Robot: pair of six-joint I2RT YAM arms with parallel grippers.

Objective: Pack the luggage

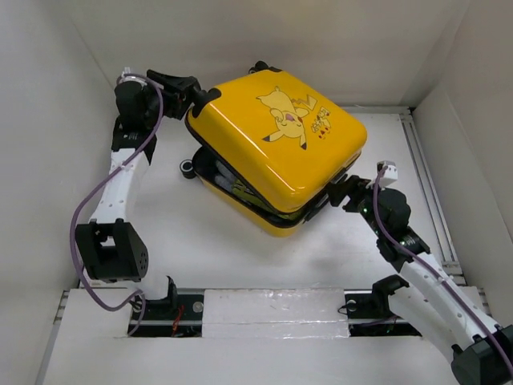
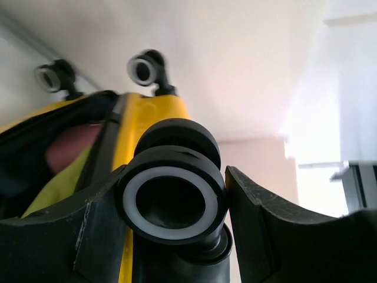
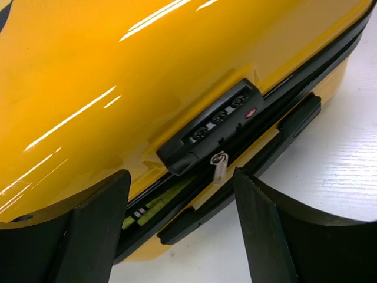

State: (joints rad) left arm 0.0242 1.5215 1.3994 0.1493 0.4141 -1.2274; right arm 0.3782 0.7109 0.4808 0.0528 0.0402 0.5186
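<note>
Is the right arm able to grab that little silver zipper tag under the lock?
Probably yes. The right gripper is open and right in front of the zipper tag, which sticks out below the lock with nothing between them.

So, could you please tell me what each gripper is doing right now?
Left gripper: closed on a suitcase wheel.
Right gripper: open, holding nothing, by the lock.

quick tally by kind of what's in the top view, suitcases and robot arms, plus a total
glossy yellow hard-shell suitcase: 1
white robot arms: 2, left arm and right arm
total: 3
</note>
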